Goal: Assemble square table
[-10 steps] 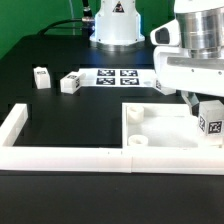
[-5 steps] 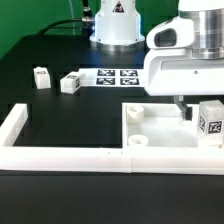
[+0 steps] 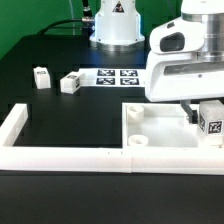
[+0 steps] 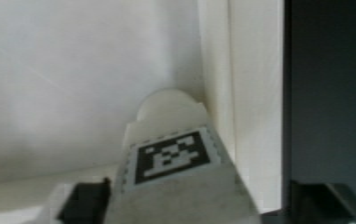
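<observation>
The end effector [image 3: 207, 112] hangs over the large white slab [image 3: 160, 130] of the square table, on the exterior view's right. Its jaws stand fairly wide astride an upright tagged leg block [image 3: 211, 124] near the slab's edge. In the wrist view its dark fingers [image 4: 90, 197] flank the block. A gap shows on one side; contact on the other cannot be told. A second leg block [image 3: 40, 77] and a third leg block [image 3: 70, 82] rest on the black desk [image 3: 60, 110], well apart from the slab.

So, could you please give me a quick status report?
Gripper open, astride a leg on the tabletop. Two more legs apart, exterior view's left. No obstruction seen.
</observation>
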{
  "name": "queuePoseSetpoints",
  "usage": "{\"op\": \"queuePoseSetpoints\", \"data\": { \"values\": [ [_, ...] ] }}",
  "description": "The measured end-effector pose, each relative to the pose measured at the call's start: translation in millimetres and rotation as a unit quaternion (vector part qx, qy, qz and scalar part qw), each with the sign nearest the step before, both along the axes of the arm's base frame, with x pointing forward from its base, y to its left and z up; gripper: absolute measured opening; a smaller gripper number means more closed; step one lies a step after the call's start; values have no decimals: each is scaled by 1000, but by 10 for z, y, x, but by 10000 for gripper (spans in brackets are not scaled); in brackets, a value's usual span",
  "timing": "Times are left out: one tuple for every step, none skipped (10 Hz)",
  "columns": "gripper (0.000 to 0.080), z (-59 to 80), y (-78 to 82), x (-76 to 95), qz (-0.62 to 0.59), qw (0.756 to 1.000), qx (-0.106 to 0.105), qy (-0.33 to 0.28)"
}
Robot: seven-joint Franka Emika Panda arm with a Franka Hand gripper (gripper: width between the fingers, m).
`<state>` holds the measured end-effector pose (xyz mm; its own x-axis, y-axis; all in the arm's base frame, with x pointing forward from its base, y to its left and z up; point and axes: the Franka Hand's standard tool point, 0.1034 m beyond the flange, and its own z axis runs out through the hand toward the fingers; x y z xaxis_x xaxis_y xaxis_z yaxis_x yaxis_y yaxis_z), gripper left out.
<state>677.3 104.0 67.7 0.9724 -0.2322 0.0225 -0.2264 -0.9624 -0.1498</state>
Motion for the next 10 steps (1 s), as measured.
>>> {"op": "queuePoseSetpoints", "data": {
  "values": [
    [296,0,-8,1,-43,999,2,6],
    [296,-3,-15,0,-73,997,3,10],
    [292,-9,-7,-2,-133,991,5,18],
    [292,-16,4,-8,-218,975,4,29],
    [292,-19,6,-7,-305,951,11,41],
    [292,-18,6,0,-404,913,24,56],
    [292,-16,4,12,-487,870,42,71],
    [292,-13,-21,16,-573,812,68,86],
    [292,-15,-25,-3,-604,789,74,89],
    [292,-16,-16,-4,-613,781,75,91]
  ]
}}
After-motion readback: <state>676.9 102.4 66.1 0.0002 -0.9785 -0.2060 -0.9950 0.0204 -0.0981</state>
